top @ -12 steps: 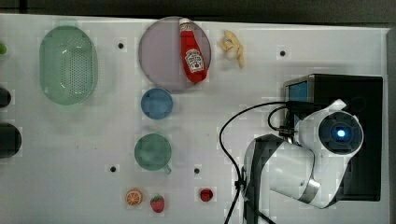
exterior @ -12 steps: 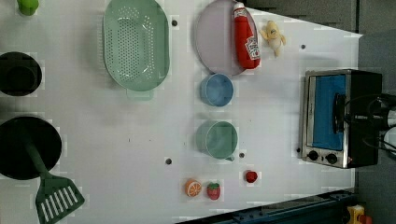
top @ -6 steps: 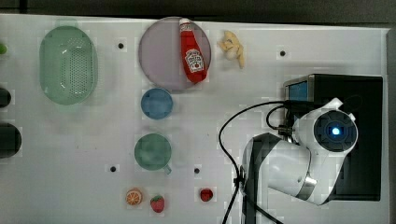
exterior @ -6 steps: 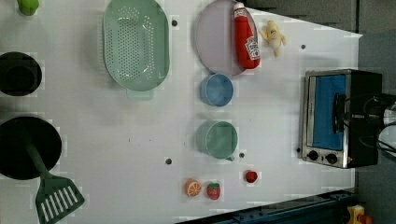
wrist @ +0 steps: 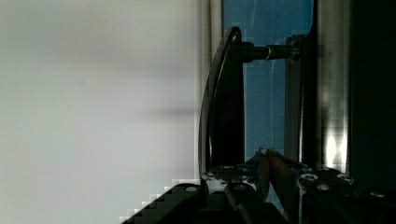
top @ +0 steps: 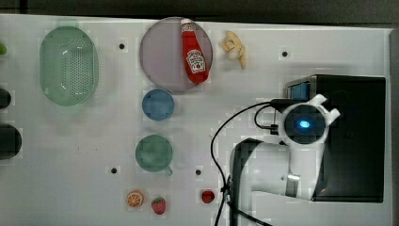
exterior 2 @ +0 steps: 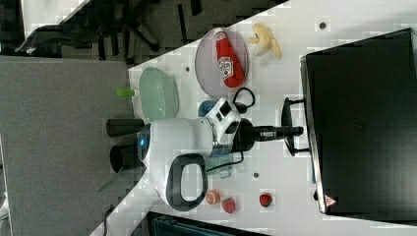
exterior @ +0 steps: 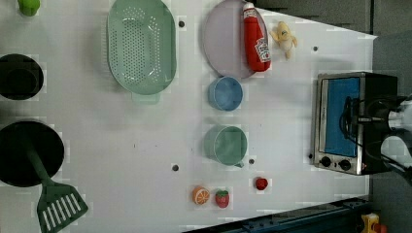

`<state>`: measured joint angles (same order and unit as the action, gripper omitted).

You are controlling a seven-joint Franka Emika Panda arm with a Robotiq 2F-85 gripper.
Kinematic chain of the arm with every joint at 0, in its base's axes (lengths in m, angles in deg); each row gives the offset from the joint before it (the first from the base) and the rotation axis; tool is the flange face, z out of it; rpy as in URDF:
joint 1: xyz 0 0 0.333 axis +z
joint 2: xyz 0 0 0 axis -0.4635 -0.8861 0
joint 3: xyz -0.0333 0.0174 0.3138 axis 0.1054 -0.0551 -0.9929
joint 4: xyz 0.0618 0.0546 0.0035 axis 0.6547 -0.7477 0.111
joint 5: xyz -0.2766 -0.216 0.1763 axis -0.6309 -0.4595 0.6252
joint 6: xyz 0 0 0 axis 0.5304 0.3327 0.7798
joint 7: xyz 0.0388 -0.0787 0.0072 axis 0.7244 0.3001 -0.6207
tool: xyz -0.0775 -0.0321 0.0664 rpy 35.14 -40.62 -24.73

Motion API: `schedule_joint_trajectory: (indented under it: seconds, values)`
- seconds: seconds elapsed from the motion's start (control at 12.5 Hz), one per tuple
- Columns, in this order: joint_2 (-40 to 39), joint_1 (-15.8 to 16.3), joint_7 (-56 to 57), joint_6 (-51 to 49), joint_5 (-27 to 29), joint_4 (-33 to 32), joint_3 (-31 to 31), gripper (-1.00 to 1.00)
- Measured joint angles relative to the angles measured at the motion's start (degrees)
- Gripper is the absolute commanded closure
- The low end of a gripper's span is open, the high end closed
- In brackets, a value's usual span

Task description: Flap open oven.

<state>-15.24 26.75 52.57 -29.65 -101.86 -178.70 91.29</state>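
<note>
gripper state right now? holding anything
gripper: closed on the oven's bar handle, door glass just behind it.

Bare desk lies open in front of the oven; my end effector crowds its door handle.

Hand reaching down to the bar handle at the front of the shut black oven on the table.
</note>
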Motion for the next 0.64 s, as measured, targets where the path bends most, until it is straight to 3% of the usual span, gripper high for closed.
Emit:
schedule_joint_trajectory:
  seconds: [0.32,0.64]
  values:
    - [-2.8,2.4,-11.4,-0.3,-8.6,-0.1,-4.3,0.65]
    - [-11.6,8.2,-25.4,0.2,-17.4,0.4,-7.4,0.65]
